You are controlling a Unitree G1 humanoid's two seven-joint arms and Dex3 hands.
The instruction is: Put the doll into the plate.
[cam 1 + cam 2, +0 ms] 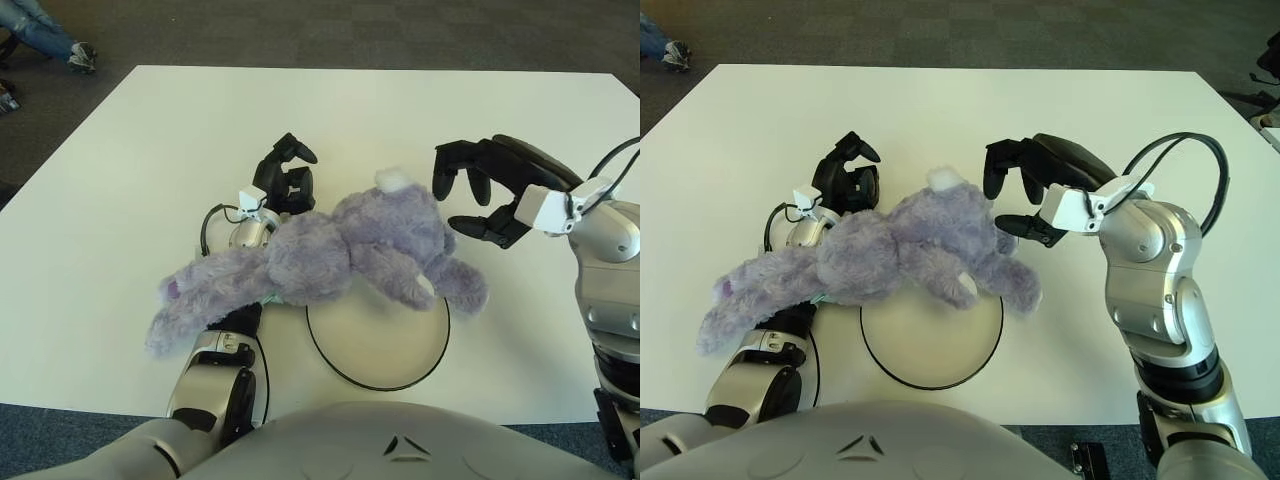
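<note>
A purple plush doll (320, 255) lies stretched out on the white table. Its middle is draped over my left forearm, and its head end with one limb hangs over the far rim of the round white plate (380, 350) with a black edge. My left hand (285, 175) pokes out behind the doll, fingers relaxed and holding nothing. My right hand (458, 205) hovers just right of the doll's head with fingers slightly spread, a small gap apart from the fur. The doll hides the plate's far edge.
The white table (130, 150) extends far and left around the doll. Its near edge runs just below the plate, with grey carpet beyond. A person's shoe (80, 55) shows on the floor at the far left.
</note>
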